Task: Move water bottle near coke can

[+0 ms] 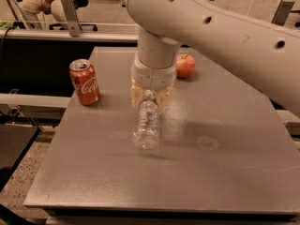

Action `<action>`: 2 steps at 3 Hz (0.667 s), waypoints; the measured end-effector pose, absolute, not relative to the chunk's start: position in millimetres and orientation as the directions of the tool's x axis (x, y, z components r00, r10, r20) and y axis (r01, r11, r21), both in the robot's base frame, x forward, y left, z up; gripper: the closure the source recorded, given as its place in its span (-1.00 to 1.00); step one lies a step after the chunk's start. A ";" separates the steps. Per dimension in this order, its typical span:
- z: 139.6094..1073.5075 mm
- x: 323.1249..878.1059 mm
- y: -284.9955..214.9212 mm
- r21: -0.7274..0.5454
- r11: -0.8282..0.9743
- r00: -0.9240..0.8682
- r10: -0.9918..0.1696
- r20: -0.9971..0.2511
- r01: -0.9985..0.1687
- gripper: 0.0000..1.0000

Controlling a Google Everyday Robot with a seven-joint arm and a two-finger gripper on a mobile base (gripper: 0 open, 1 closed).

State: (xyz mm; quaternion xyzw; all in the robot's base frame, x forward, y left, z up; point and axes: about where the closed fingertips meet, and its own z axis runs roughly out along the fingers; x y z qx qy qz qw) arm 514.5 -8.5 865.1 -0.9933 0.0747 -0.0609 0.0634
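Observation:
The clear crinkled water bottle lies lengthwise near the middle of the grey table, with its cap end pointing away from the camera. My gripper comes down from the big white arm and is shut on the bottle's cap end, with yellowish fingers on either side of it. The bottle's base looks slightly raised over its shadow. The red coke can stands upright near the table's left edge, well apart to the left of the bottle.
A red apple sits on the table behind and to the right of the gripper. The white arm spans the upper right. The table's left edge drops to the floor, and a rail and a seated person are behind it.

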 end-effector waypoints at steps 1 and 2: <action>875.5 535.7 11.4 -0.186 -0.957 0.960 -0.249 0.125 -0.224 1.00; 887.8 555.4 35.8 -0.256 -0.914 0.929 -0.352 0.116 -0.314 1.00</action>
